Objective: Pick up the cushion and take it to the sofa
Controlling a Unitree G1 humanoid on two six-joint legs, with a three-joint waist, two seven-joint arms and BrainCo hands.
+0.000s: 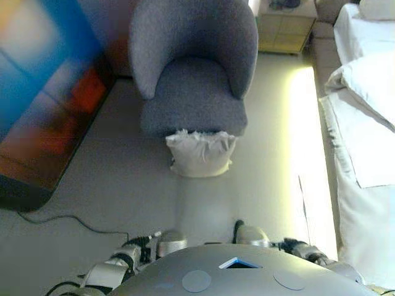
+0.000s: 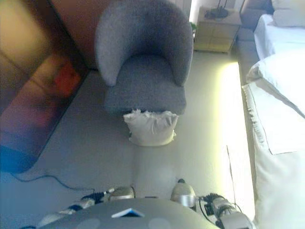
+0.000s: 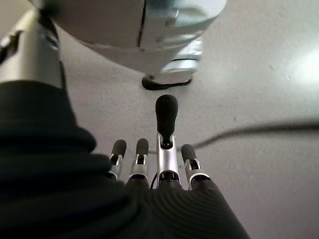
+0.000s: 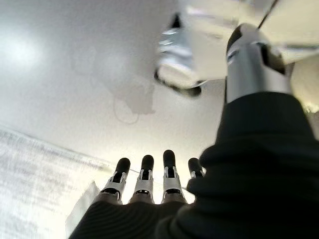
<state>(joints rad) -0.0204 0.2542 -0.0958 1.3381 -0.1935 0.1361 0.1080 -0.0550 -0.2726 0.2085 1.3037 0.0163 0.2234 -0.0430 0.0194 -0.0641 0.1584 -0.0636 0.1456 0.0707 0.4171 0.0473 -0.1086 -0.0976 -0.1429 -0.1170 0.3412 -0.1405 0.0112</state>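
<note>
A white cushion point(image 1: 200, 154) lies on the grey floor, leaning against the front of a grey armchair-style sofa point(image 1: 191, 74). It also shows in the right eye view point(image 2: 150, 127). My left hand point(image 3: 167, 149) hangs low at my side, fingers straight and empty, pointing at the floor. My right hand point(image 4: 147, 184) hangs the same way at the other side, fingers straight and empty. Both hands point(image 1: 168, 242) point(image 1: 250, 234) are well short of the cushion, with bare floor between them and it.
A large dark screen point(image 1: 43, 92) leans along the left. A white bed point(image 1: 370, 154) runs down the right side. A light wooden nightstand point(image 1: 284, 28) stands behind the sofa at the right. Open floor lies between me and the cushion.
</note>
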